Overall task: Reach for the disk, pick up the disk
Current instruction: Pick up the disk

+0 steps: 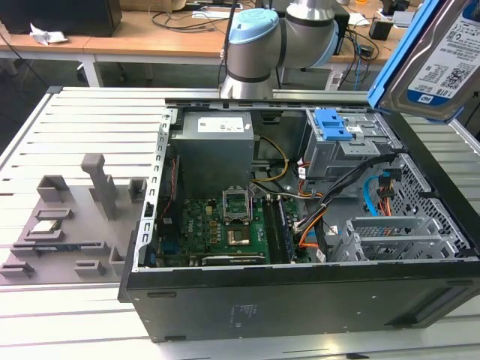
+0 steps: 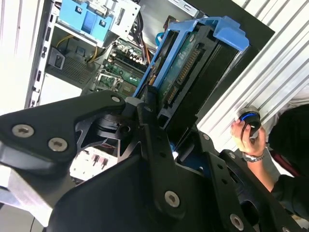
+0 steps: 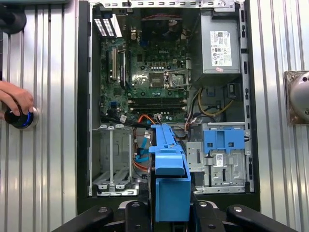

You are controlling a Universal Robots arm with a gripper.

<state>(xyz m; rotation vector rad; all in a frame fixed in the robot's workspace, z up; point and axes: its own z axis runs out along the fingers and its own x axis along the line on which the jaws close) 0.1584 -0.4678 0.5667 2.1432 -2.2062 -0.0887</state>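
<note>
The disk (image 1: 439, 64) hangs tilted in the air at the exterior view's upper right, above the open computer case (image 1: 300, 300). Its silver face with a white-and-blue label shows, and a blue bracket runs along its edge. In the second wrist view the disk (image 2: 186, 72) shows its green circuit side inside the blue bracket. My gripper (image 3: 169, 212) is shut on the disk (image 3: 169, 179), with a black finger (image 3: 136, 215) on each side of the bracket. In the second wrist view the gripper (image 2: 159, 116) clamps the disk's near end.
Below, the case holds a motherboard (image 3: 145, 72), a power supply (image 3: 219, 43) and a grey drive cage with a blue latch (image 3: 223, 140). A person's hand (image 3: 13, 99) rests on a blue-lit button (image 3: 23, 119) on the slatted table. Grey fixtures (image 1: 75, 217) stand at the exterior view's left.
</note>
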